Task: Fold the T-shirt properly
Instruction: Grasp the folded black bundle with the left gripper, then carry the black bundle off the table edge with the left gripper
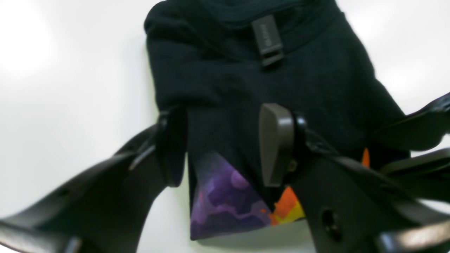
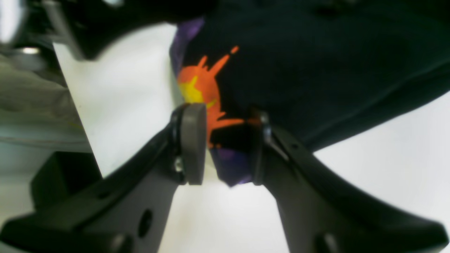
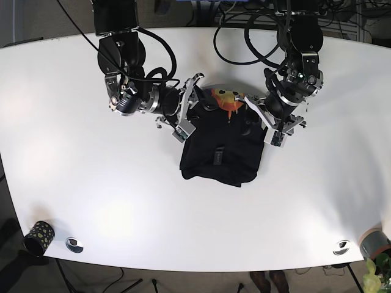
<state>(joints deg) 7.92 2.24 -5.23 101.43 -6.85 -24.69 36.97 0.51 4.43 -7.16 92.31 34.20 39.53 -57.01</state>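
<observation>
The black T-shirt (image 3: 220, 155) lies folded into a rough rectangle in the middle of the white table (image 3: 91, 183), neck label (image 1: 267, 37) facing up. A flap with an orange, yellow and purple print (image 3: 223, 97) shows at its far edge, between the two arms. My left gripper (image 1: 225, 147) (image 3: 261, 119) stands open astride the T-shirt (image 1: 228, 88), and the cloth runs on under one finger. My right gripper (image 2: 225, 144) (image 3: 194, 105) is partly closed around the printed corner of the T-shirt (image 2: 316, 70), one grey pad (image 2: 192, 140) beside the cloth's edge.
The two grippers face each other closely across the shirt's far edge; the right gripper's fingers (image 1: 415, 140) reach into the left wrist view. A patterned cup (image 3: 38, 237) stands at the near left table corner. Cables hang behind both arms.
</observation>
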